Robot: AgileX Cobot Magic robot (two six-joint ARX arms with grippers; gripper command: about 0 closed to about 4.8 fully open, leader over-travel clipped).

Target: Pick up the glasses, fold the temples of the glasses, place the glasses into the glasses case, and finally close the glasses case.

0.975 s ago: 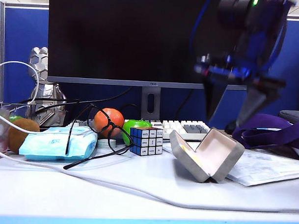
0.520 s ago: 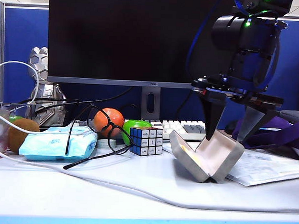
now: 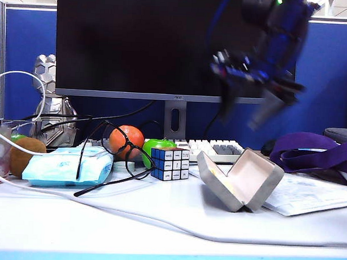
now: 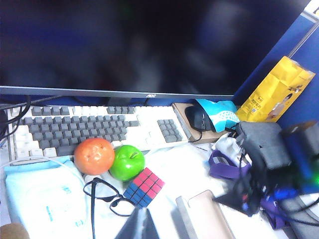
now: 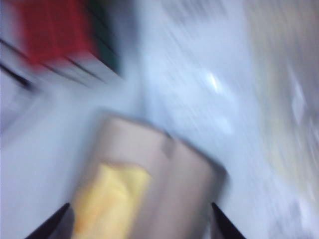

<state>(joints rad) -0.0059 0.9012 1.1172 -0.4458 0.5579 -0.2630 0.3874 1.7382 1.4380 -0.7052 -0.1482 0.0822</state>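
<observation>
Right pincer: blurred, in the air above the case, fingers spread apart, holding nothing.
Left pincer: only dark fingertips show at the edge of its wrist view; cannot tell whether apart or together.
Case: open on the bench below the right pincer, pale lining showing; a yellowish patch inside, too blurred to name.
Glasses: well away from the right pincer, past the cube, leaning on a blue tissue pack, temples unfolded.
Between glasses and case: a puzzle cube, with an orange and green apple behind it.
Bench: white, crossed by a white cable.
Behind: dark monitor, keyboard, blue partition.
Beside the case: papers and a purple strap.
</observation>
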